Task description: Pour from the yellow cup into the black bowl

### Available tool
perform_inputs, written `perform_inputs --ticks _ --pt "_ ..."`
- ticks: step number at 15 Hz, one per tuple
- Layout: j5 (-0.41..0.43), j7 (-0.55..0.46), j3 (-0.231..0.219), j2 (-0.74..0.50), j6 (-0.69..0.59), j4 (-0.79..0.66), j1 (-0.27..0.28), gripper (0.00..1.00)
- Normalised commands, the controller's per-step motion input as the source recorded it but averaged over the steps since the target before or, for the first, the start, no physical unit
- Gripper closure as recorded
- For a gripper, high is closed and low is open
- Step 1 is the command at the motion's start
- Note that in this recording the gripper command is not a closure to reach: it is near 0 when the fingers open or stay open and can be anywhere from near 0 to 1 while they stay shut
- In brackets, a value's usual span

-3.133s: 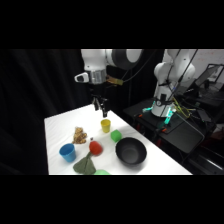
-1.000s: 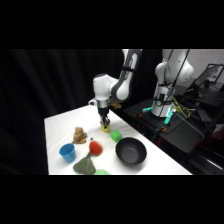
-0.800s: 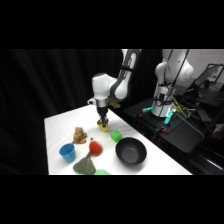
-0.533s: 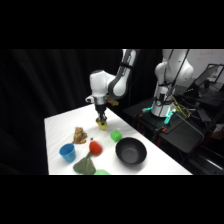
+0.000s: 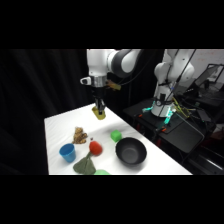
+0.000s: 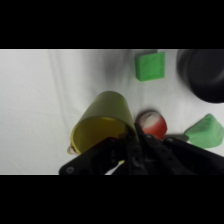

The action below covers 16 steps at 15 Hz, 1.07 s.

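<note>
Gripper (image 5: 100, 111) closed on the yellow cup (image 5: 100, 114), pinching its rim; cup held clear above the white table (image 5: 60, 125), near the far edge. In the wrist view the gripper (image 6: 131, 145) grips the near rim of the yellow cup (image 6: 102, 127), whose open mouth faces the camera; the inside shows yellow-green, contents not discernible. Cup hangs tilted in the side view.

Arm (image 5: 112, 62) comes in from the upper right, wrist pointing straight down over the cup.

Black bowl (image 5: 131, 151) sits on the table well apart from the held cup, toward the near right edge; dark glossy inside, nothing visible in it. In the wrist view the black bowl (image 6: 205, 75) is cut off at the upper right corner.

Between cup and bowl: a small green object (image 5: 116, 135) on the table, seen from the wrist as a green square block (image 6: 150, 66). Left of the bowl, a red object (image 5: 95, 147); wrist view shows it red and white (image 6: 151, 124), just beside the cup's edge in the picture. Blue cup (image 5: 67, 152) stands upright near the left edge. Tan lumpy item (image 5: 78, 134) behind it. Dark green leaf-shaped piece (image 5: 85, 165) at the near edge, just below the red object.

The robot arm's base stands off the table to the right.
</note>
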Motion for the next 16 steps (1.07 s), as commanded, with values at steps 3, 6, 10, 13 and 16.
perform_inputs --ticks 3,6,10,13,16 --pt "0.035 0.22 0.211 -0.12 -0.15 0.1 0.272 0.15" --pt "0.023 0.17 0.207 -0.04 -0.15 0.17 0.245 0.15" --pt "0.222 -0.07 0.138 0.01 -0.21 0.2 0.146 0.15" --pt "0.694 -0.6 0.044 0.07 -0.19 0.12 0.012 0.15" --pt "0.874 -0.99 -0.012 0.16 -0.23 0.16 -0.1 0.15"
